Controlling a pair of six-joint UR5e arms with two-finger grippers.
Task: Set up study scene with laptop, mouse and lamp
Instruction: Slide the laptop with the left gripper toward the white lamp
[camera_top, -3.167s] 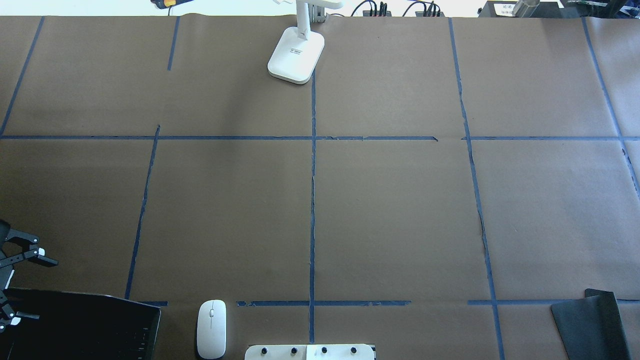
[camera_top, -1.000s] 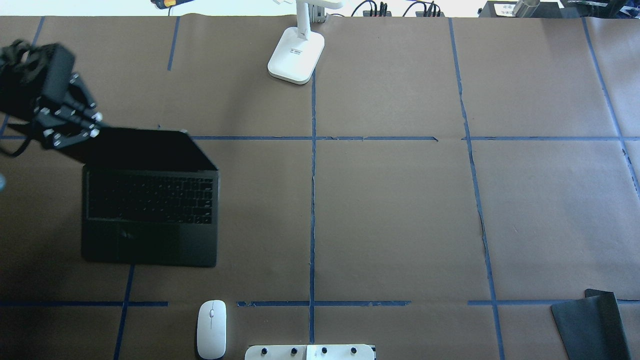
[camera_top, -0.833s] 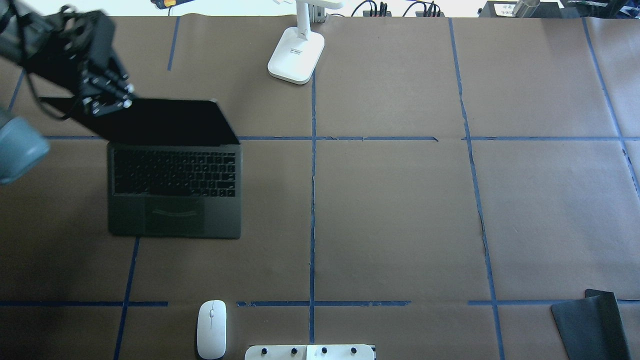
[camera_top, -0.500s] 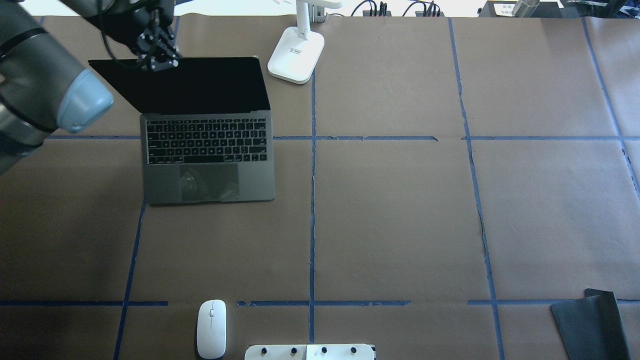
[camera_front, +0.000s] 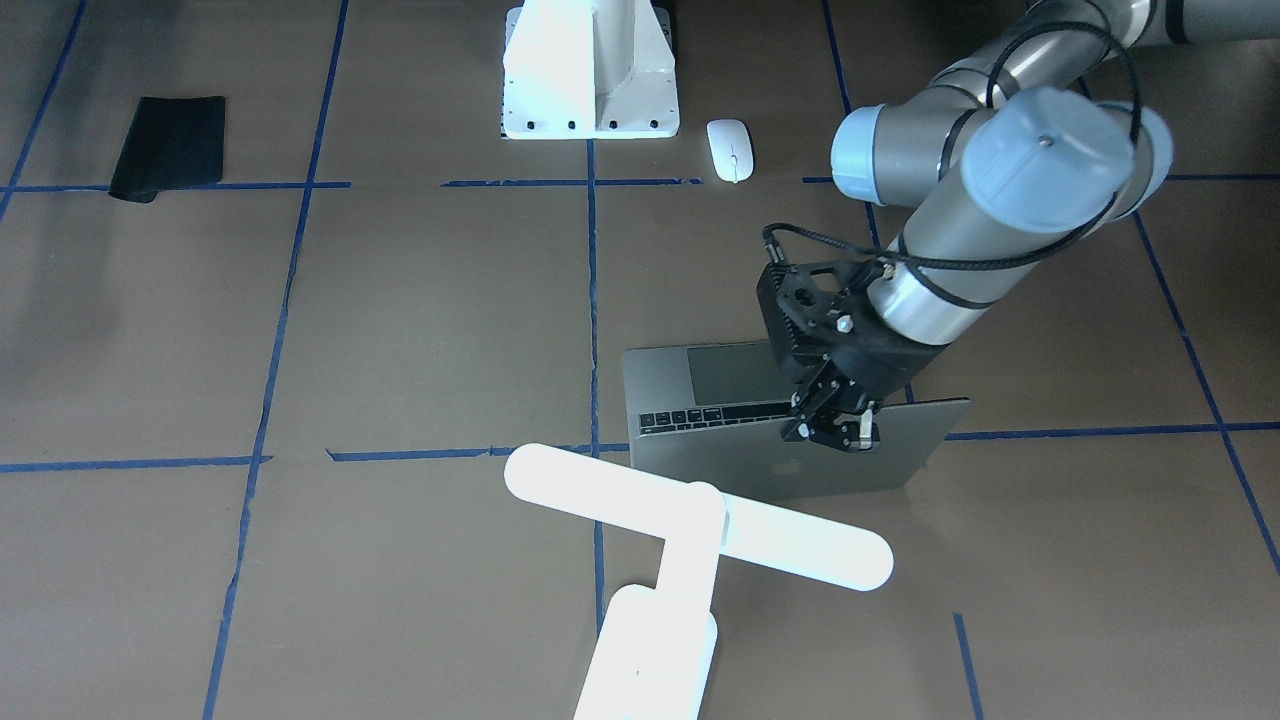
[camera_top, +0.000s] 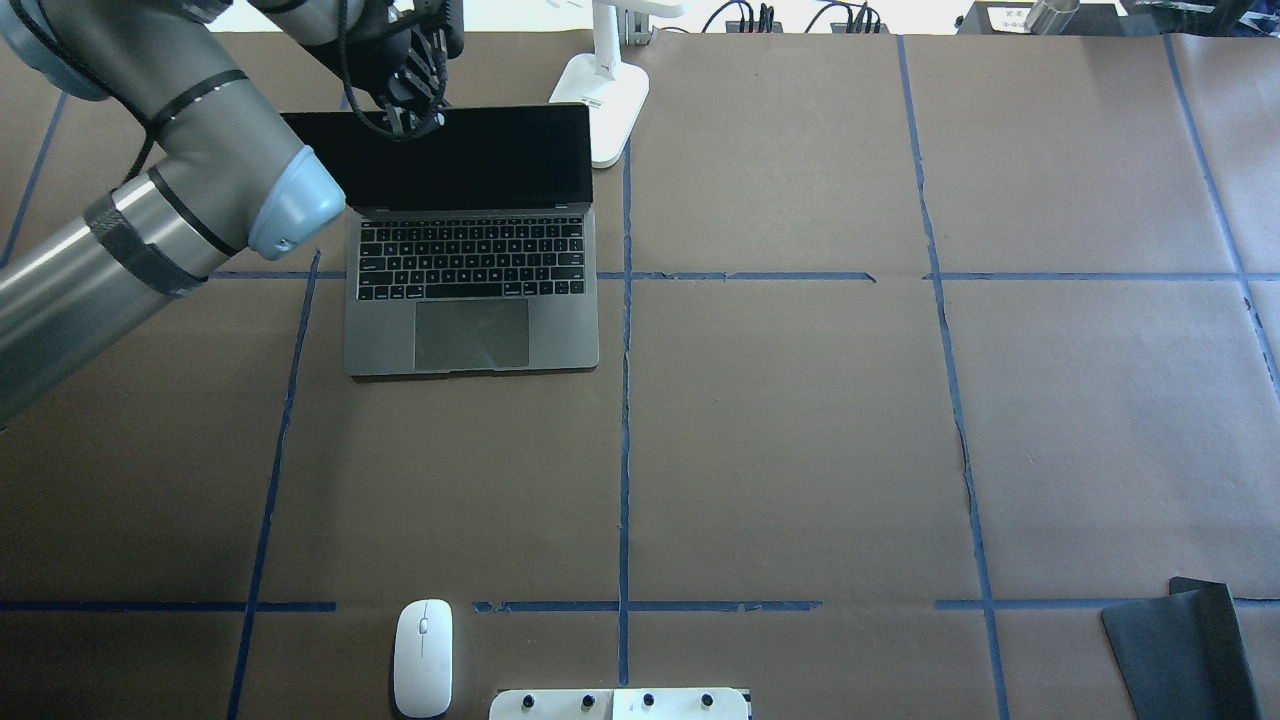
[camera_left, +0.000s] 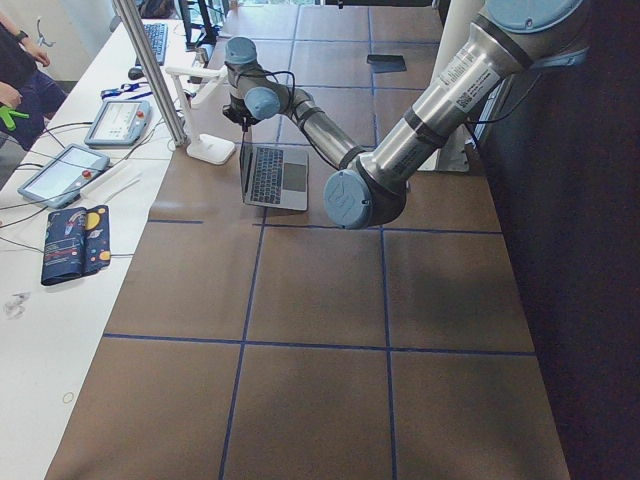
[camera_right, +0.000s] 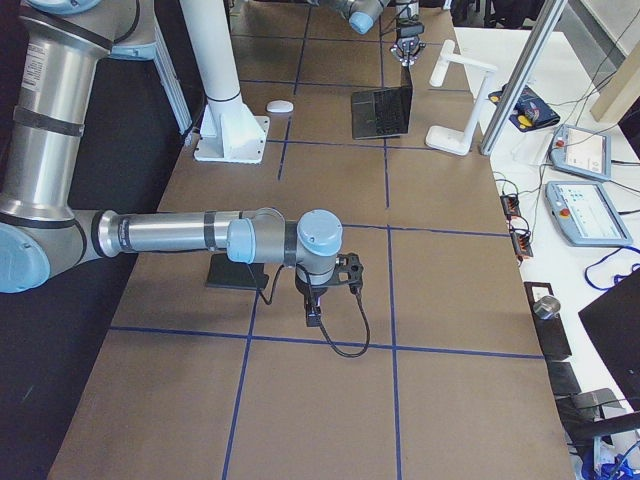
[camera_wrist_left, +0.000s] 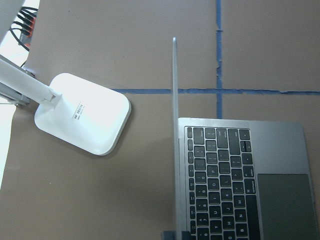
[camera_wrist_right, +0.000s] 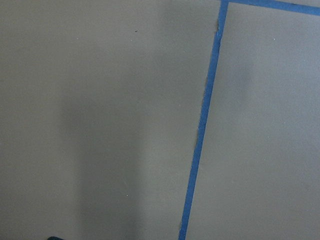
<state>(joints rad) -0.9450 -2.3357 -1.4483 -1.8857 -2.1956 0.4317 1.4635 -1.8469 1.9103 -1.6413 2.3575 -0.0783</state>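
Note:
The open grey laptop (camera_top: 470, 290) sits flat on the table left of centre, just in front of the lamp. My left gripper (camera_top: 410, 120) is shut on the top edge of its black screen; it also shows in the front view (camera_front: 835, 430), above the laptop lid (camera_front: 900, 445). The white lamp (camera_front: 700, 515) stands behind the screen, which hides part of the lamp base (camera_top: 612, 95). The left wrist view shows the lamp base (camera_wrist_left: 82, 112) beside the keyboard (camera_wrist_left: 220, 185). The white mouse (camera_top: 423, 657) lies at the near edge. My right gripper (camera_right: 312, 315) hangs low over bare table; it is open.
A black mat (camera_top: 1180, 645) lies at the near right corner. A white bolted pedestal (camera_top: 620, 703) stands at the near edge beside the mouse. Blue tape lines (camera_top: 625, 430) cross the brown paper. Cables (camera_top: 800, 18) run along the far edge.
My left gripper has carried the open laptop from the near left corner to the far side and rightwards, up against the lamp. Mouse, lamp and mat have not moved.

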